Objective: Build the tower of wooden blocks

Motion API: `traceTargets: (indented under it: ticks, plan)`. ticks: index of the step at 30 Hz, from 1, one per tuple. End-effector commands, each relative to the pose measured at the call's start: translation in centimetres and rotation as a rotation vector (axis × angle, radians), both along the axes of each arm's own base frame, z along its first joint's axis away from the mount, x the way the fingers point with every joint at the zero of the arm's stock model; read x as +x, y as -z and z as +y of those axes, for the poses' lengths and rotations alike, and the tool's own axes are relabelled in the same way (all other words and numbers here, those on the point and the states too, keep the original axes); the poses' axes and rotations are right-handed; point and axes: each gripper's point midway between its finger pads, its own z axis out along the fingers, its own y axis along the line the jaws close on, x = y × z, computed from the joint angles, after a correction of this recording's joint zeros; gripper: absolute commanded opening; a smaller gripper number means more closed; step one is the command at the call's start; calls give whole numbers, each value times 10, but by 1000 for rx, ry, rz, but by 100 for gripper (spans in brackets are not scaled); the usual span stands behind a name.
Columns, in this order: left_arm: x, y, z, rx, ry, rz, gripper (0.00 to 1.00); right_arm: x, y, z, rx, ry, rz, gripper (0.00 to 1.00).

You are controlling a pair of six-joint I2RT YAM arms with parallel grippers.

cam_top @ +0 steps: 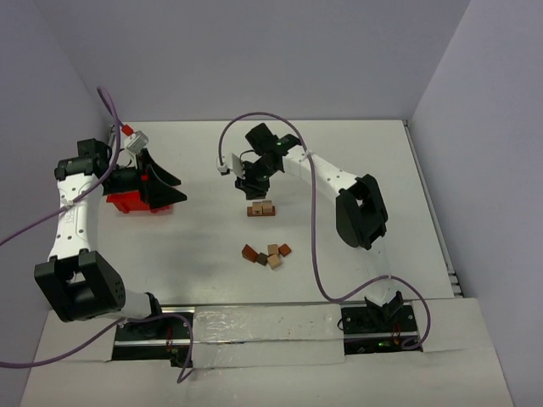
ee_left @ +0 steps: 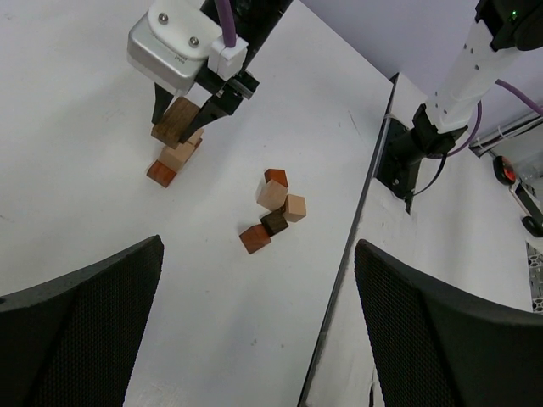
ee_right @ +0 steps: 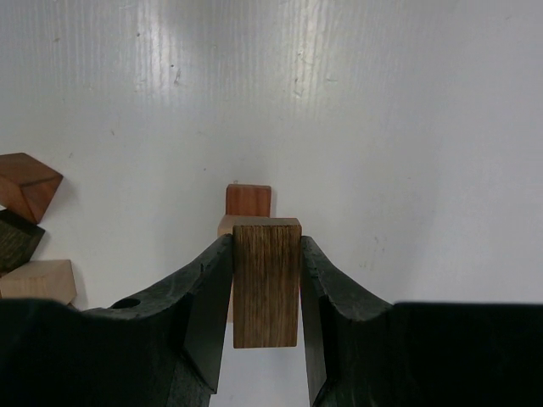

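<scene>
I have the right arm [cam_top: 327, 174] stretched to mid-frame, right gripper [ee_right: 266, 251] clamped on a dark block [ee_right: 266, 292] over the wood block tower [cam_top: 262, 209]; left gripper [cam_top: 172, 188], far left, gapes wide.

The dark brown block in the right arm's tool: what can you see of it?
The dark brown block is a short rectangular bar of grained wood with flat faces. The right tool is shut on its two long sides, holding it over the started tower of tan and reddish blocks. Whether it touches them is unclear.
</scene>
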Motion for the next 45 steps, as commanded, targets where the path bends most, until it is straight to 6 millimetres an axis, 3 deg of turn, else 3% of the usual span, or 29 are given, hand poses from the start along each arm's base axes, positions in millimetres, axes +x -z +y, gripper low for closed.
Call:
traceTargets:
  ticks: [1, 45]
  plan:
    - [-1, -19, -3, -34, 30, -75, 99, -1, 1, -2, 20, 15, -7, 2]
    - [8, -13, 3, 24, -53, -75, 99, -2, -14, -15, 66, 69, -12, 2]
